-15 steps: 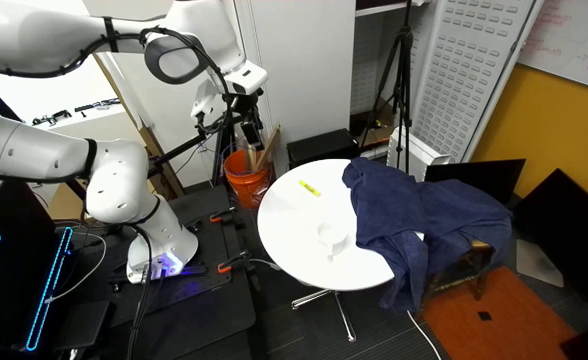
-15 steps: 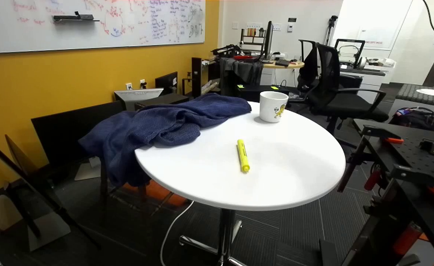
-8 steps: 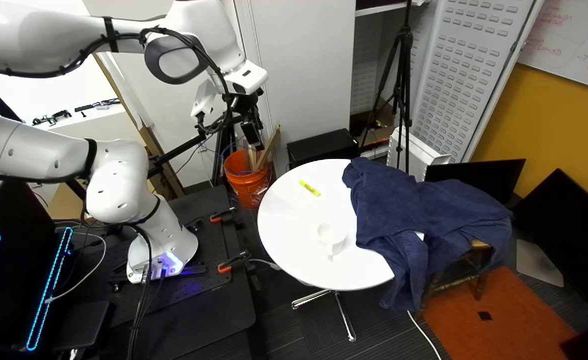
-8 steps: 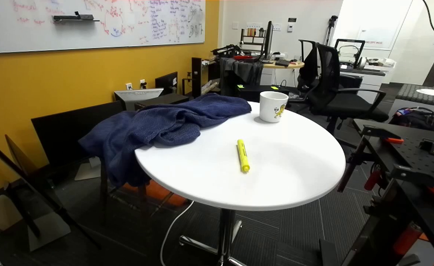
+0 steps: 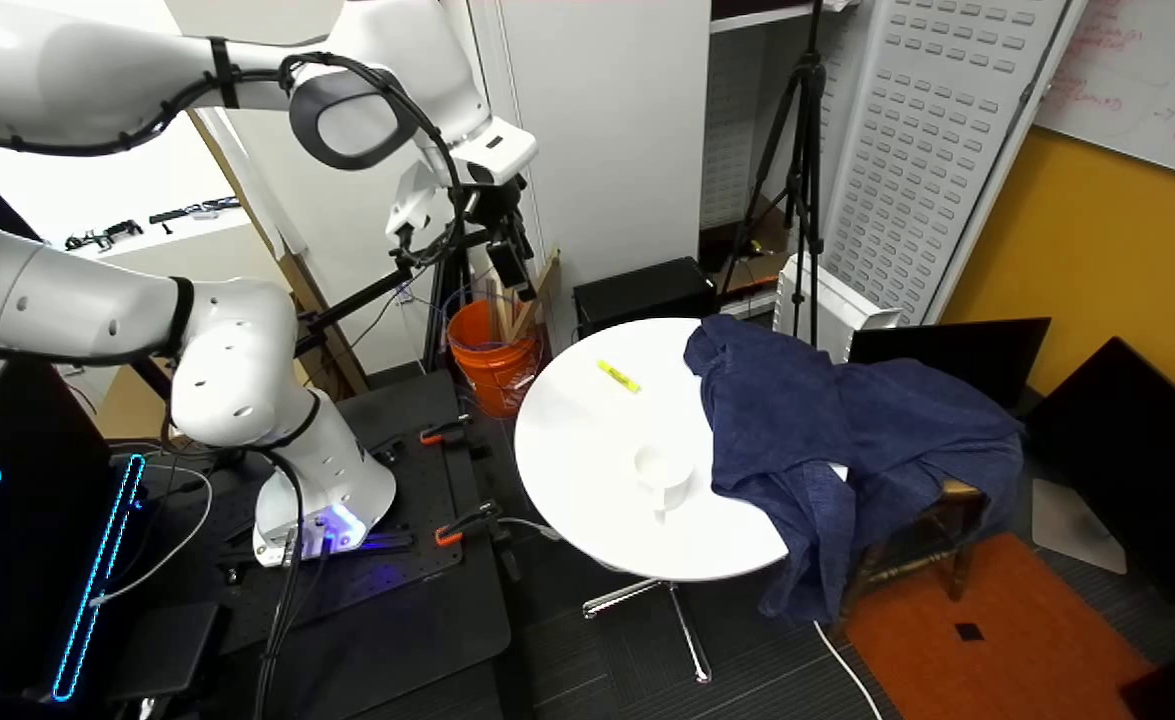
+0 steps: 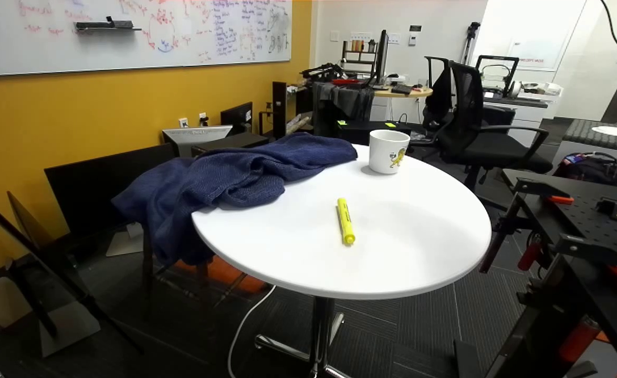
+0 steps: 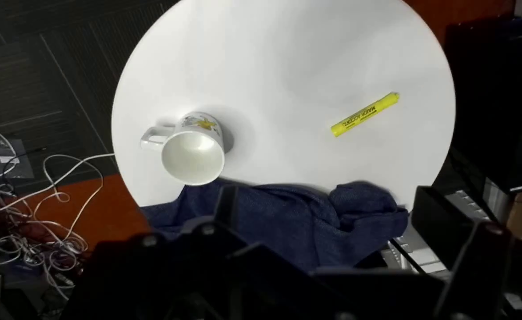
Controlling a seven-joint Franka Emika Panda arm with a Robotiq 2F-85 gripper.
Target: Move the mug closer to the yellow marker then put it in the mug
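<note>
The white mug (image 5: 663, 478) stands upright on the round white table (image 5: 567, 450); it also shows in an exterior view (image 6: 388, 152) and the wrist view (image 7: 193, 155). It has a yellow figure on its side, and its handle points left in the wrist view. The yellow marker (image 5: 618, 376) lies flat on the table, apart from the mug; it also shows in an exterior view (image 6: 345, 220) and the wrist view (image 7: 364, 114). My gripper (image 7: 332, 209) is open and empty, its jaws wide apart. In an exterior view the gripper (image 5: 517, 275) hangs well above the table's level, beyond its edge.
A dark blue cloth (image 5: 777, 410) drapes over the table's edge beside the mug. An orange bucket (image 5: 492, 360) with long sticks stands by the table, below the gripper. A black tripod (image 5: 802, 180) stands behind. The black robot bench (image 5: 397, 560) has orange-tipped clamps.
My gripper has shifted very slightly toward the table in an exterior view. The mug and the marker have not moved.
</note>
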